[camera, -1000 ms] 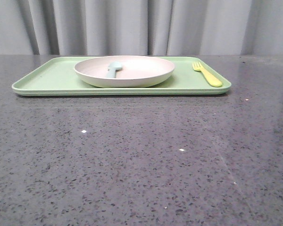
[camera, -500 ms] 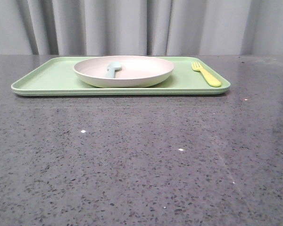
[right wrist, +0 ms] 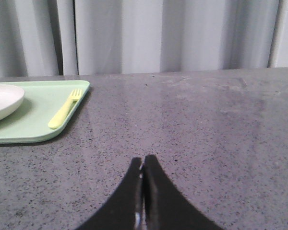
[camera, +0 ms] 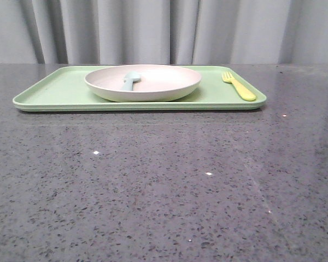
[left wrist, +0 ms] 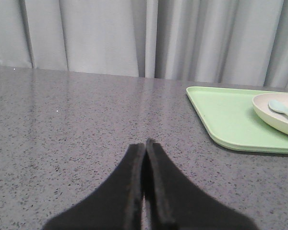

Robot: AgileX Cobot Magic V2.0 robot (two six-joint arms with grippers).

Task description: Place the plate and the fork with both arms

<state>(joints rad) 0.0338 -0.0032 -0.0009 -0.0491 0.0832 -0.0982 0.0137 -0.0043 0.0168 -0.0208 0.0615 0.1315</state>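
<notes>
Plate is sitting on the tray, near the tray's middle; a pale blue spoon is lying inside it. Fork is lying flat on the tray's right part, just beside the plate, tines pointing to the tray's far edge. Both task items are resting where a finished placement would leave them; the same layout would also fit items waiting on the tray for pickup, and the views are not settling which.

Left end effector is hovering over bare desk off the tray's left end, clenched, grasping nothing. Right end effector is hovering off the tray's right end, likewise clenched and empty.

Judgement: whichever stage this is, both arms are standing well clear of the tray, so nothing is getting nudged.
</notes>
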